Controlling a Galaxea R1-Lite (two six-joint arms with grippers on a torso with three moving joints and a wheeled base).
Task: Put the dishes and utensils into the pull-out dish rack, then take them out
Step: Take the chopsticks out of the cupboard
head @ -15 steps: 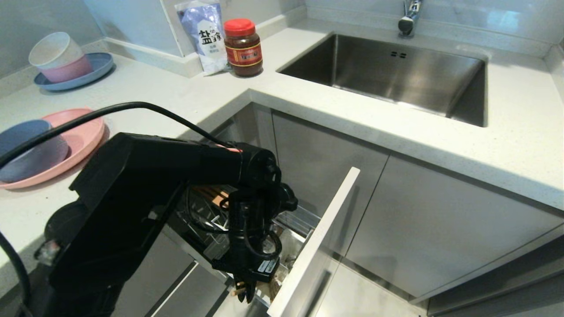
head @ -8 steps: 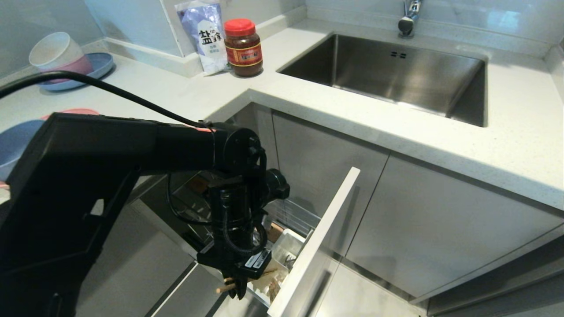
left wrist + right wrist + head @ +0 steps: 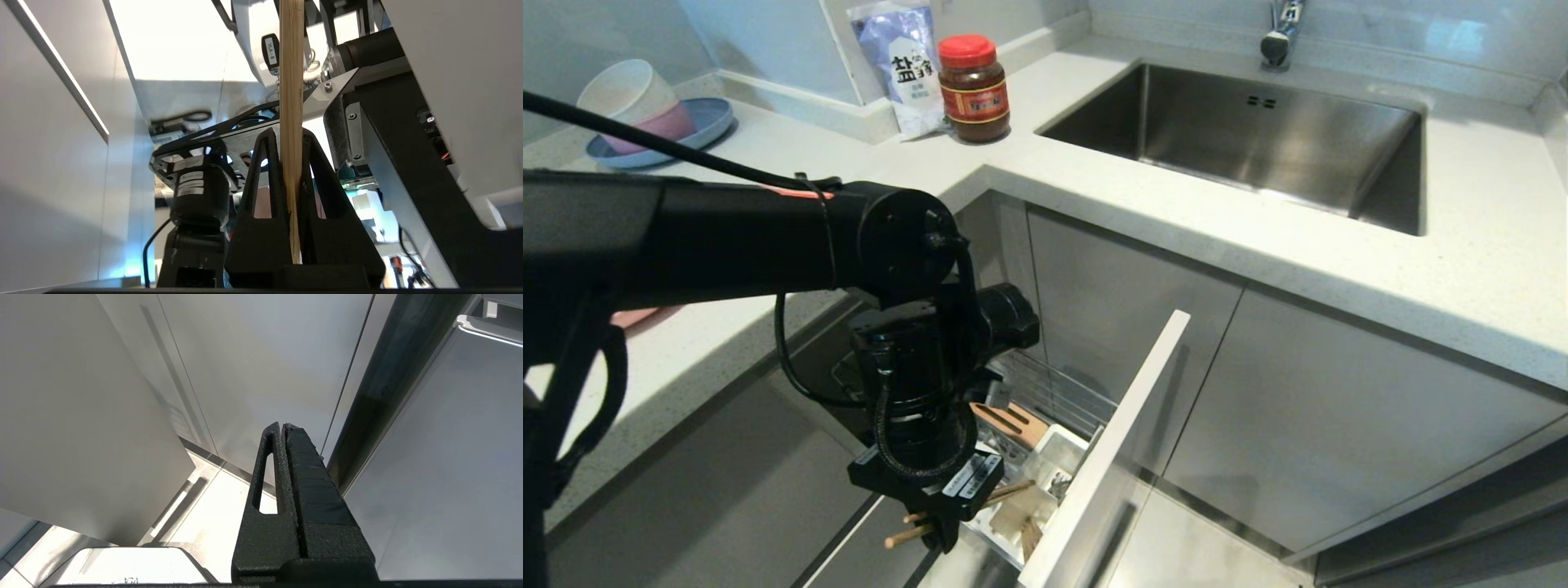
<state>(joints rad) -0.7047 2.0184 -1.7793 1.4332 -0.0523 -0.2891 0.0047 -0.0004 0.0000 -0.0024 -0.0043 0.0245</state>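
L fingers [image 3: 941, 535] clamp the chopsticks [image 3: 960, 511], crosswise between them, just above the rack [image 3: 1045, 408] w/ its cup [image 3: 1058, 453]. Looks like unload underway; plate [image 3: 645, 314] on desk. R fingers [image 3: 282, 428] pressed together, holding nothing, parked.

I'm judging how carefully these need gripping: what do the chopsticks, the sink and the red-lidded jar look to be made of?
Chopsticks: pale wood or bamboo, unvarnished by the look; fine lengthwise grain shows where the left gripper pinches them.
Sink: brushed stainless steel, judging by its soft grey streaked reflections.
Jar: probably glass, since dark contents show through glossy walls; the red lid looks plastic, though painted metal is possible.
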